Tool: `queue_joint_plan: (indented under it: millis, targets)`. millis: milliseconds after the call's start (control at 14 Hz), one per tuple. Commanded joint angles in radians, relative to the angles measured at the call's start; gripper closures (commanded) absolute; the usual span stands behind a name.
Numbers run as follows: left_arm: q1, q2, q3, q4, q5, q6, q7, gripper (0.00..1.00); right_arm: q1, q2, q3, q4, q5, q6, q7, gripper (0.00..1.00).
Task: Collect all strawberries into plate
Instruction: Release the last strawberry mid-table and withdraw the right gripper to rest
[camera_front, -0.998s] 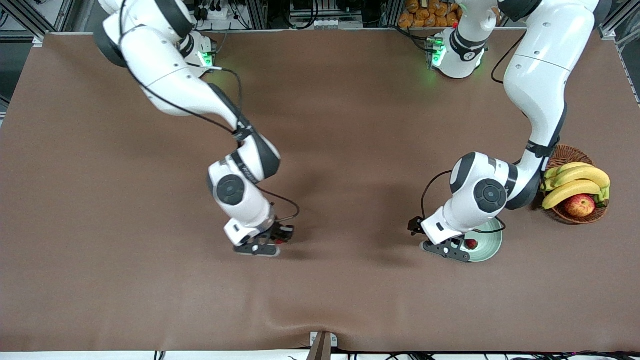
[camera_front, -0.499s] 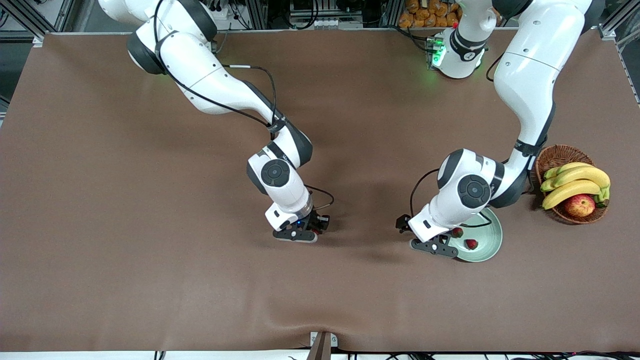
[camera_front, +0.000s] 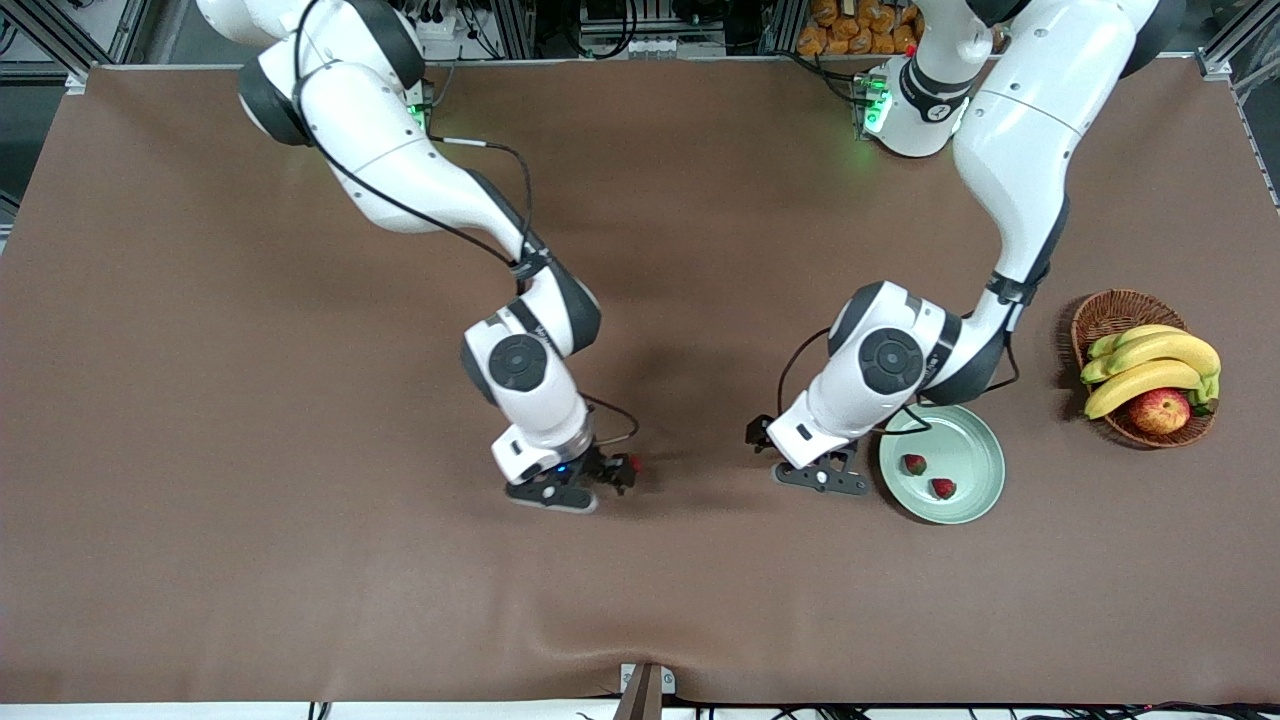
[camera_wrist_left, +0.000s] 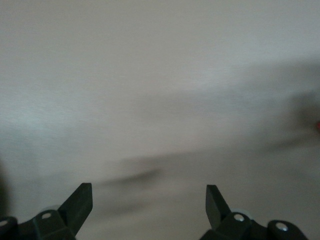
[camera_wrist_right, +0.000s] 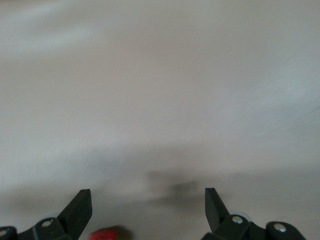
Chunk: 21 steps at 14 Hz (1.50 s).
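Note:
The pale green plate (camera_front: 965, 450) lies toward the left arm's end of the table, with two strawberries (camera_front: 914, 464) (camera_front: 942, 488) in it. My left gripper (camera_front: 825, 472) (camera_wrist_left: 148, 195) stands open beside the plate, over bare table on the side toward the table's middle. A third strawberry (camera_front: 633, 463) (camera_wrist_right: 107, 234) is near the middle of the table. My right gripper (camera_front: 605, 480) (camera_wrist_right: 147, 197) is open and has drawn off it, the berry lying on the table and not gripped.
A brown wicker basket (camera_front: 1110, 312) with bananas (camera_front: 1150, 362) and a red-yellow apple (camera_front: 1160, 410) stands at the left arm's end, farther from the front camera than the plate. A brown cloth (camera_front: 300, 560) covers the table.
My right gripper carried a strawberry toward the table's middle and has opened. My left gripper has drawn off the plate toward the middle, uncovering two berries.

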Motion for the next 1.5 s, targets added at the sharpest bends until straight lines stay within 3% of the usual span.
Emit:
queue_joint_plan:
  millis: [0,356,855,1212,1426]
  targets:
    - [-0.093,0.0,0.017,0.031,0.013,-0.011,-0.091,0.0,-0.104,-0.115,0.017,-0.055,-0.01,-0.111,-0.125,0.0]
    - [-0.182,0.066,0.017,0.128,0.01,0.009,-0.192,0.0,-0.246,-0.259,0.018,-0.085,-0.004,-0.346,-0.372,0.0]
    - [-0.235,0.164,0.021,0.169,0.009,0.218,-0.212,0.0,-0.42,-0.704,0.02,-0.508,0.003,-0.398,-0.636,0.0]
    - [-0.265,0.209,0.039,0.201,0.013,0.302,-0.201,0.0,-0.446,-0.836,-0.021,-0.478,0.003,-0.67,-0.715,0.0]
    - [-0.365,0.217,0.146,0.217,0.013,0.34,-0.195,0.0,-0.451,-0.879,-0.061,-0.424,0.058,-0.817,-0.776,0.0]
